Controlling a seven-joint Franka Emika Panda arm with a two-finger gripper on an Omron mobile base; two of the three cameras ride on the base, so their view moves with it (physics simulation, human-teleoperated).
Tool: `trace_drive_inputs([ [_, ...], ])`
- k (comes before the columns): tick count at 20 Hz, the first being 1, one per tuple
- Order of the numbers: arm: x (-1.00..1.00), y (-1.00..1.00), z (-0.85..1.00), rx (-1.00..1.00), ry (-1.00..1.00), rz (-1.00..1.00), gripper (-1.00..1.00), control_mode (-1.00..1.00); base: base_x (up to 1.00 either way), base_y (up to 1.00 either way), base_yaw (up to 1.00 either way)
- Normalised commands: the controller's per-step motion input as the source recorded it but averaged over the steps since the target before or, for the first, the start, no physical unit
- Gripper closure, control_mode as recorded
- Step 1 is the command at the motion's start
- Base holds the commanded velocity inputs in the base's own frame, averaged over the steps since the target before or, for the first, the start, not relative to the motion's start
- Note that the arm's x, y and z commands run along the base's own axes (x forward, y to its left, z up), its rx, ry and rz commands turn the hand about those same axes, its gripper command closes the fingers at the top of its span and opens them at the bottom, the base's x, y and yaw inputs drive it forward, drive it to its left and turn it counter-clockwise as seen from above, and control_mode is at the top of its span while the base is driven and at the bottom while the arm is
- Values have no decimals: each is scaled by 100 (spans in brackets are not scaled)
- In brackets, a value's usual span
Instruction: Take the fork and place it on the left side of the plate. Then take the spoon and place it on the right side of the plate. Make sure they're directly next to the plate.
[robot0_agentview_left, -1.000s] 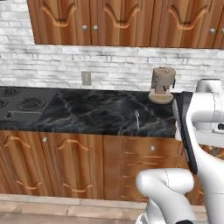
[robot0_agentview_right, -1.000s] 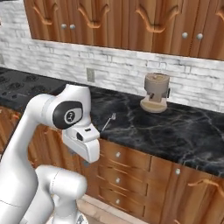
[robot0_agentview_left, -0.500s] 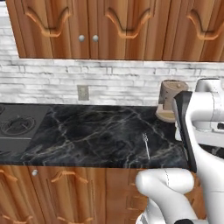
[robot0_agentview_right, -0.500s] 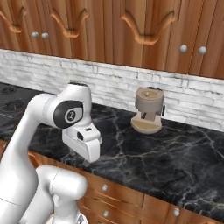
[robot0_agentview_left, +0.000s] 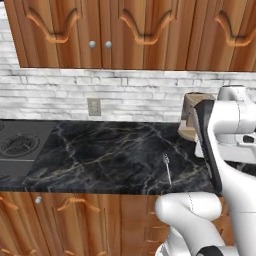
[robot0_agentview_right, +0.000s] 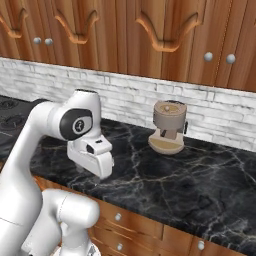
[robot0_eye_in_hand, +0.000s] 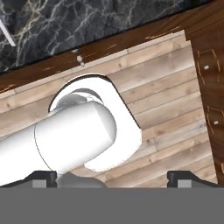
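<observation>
The end effector (robot0_eye_in_hand: 113, 178) is standing wide open, holding nothing, pointing down past the bench (robot0_agentview_left: 100, 155) edge. The fork (robot0_agentview_left: 167, 167) is lying flat on the bench, beyond and below it. Thin, stiff, light and likely slippery; pinching mid-handle looks best.

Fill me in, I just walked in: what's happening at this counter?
Nothing is being handled yet. The white robot arm is tucked in at the front of the black marble counter, its fingers spread open and empty, pointing down at the wooden floor. A fork lies untouched near the counter's front edge, and a coffee machine stands by the brick wall.
</observation>
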Motion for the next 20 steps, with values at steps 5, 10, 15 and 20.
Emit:
trace_drive_inputs([
  [5,50,35,-8,0,0,8,-100,-100,0,0,0],
  [10,55,28,-48,0,-2,2,-100,-100,0,0,0],
  [15,36,27,-53,0,-12,1,-100,-100,0,0,0],
  [20,58,9,-41,0,-12,5,-100,-100,0,0,0],
])
